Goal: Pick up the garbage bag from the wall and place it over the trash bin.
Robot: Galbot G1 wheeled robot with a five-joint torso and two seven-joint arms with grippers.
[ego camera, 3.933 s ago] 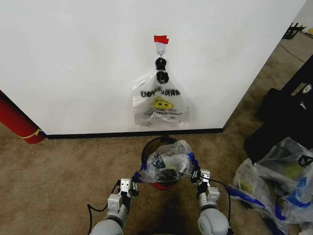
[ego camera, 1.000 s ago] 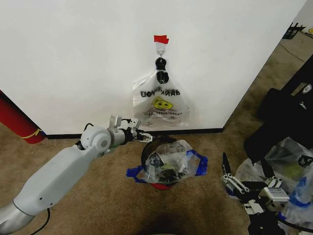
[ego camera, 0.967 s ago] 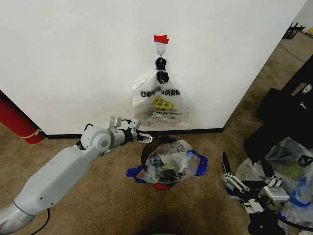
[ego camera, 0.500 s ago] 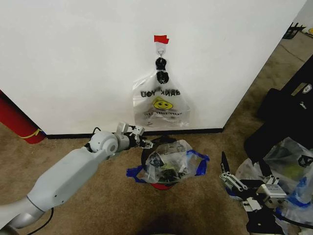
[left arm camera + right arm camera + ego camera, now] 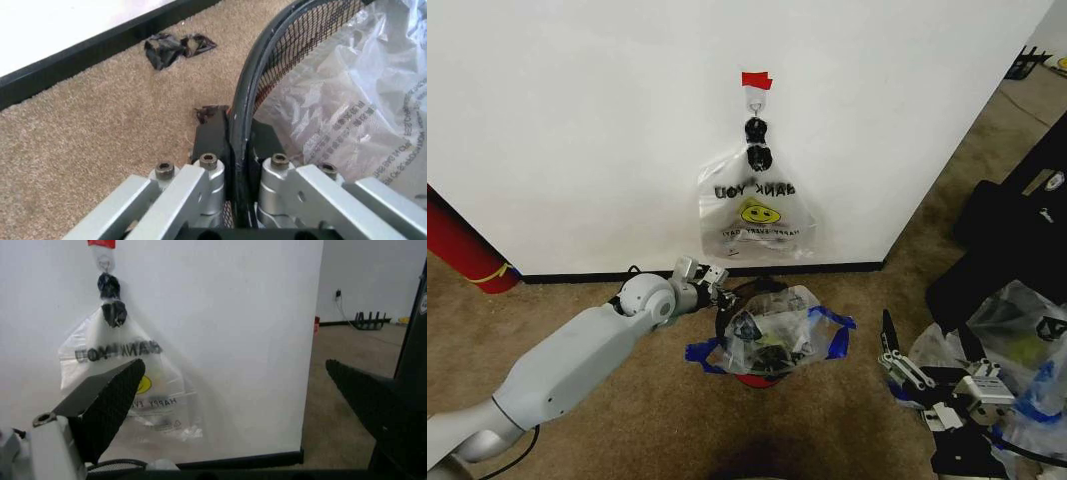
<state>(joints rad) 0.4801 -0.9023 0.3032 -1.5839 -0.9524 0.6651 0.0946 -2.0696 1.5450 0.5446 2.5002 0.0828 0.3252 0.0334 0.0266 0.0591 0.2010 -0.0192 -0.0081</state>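
L pincer [image 5: 719, 291] sits at the back-left rim of the trash bin [image 5: 727, 305], low on the carpet [image 5: 577, 300] just in front of the wall [image 5: 577, 120]. In the L wrist view the pincer [image 5: 241, 150] has its two black fingers [image 5: 212, 135] clamped on the bin's black rim wire [image 5: 241, 100], one finger outside, one inside the mesh; closed on the rim, not on plastic as far as can be seen.

The garbage bag [image 5: 777, 330] is draped over the bin's mouth, crinkly translucent plastic w/ black lettering, blue patches hanging out on both sides: one at front-left on the carpet, one to the right of the bin. In the wrist view the bag [image 5: 353, 110] lies against the inside of the mesh, right beside the inner finger. Red base of the bin shows under the bag at front.

R pincer [image 5: 927, 372] is raised at the robot's right, well apart from the bin, near a heap of clear sacks [image 5: 1017, 350]; its fingers are spread wide, holding nothing. In the R wrist view the fingers [image 5: 107, 405] are splayed far apart.

On the wall, a smiley-face bag [image 5: 755, 215] hangs from a hook [image 5: 754, 100] under a red tape strip [image 5: 756, 80], directly above the bin. Two scraps of black plastic [image 5: 175, 47] lie on the carpet by the baseboard [image 5: 677, 273].
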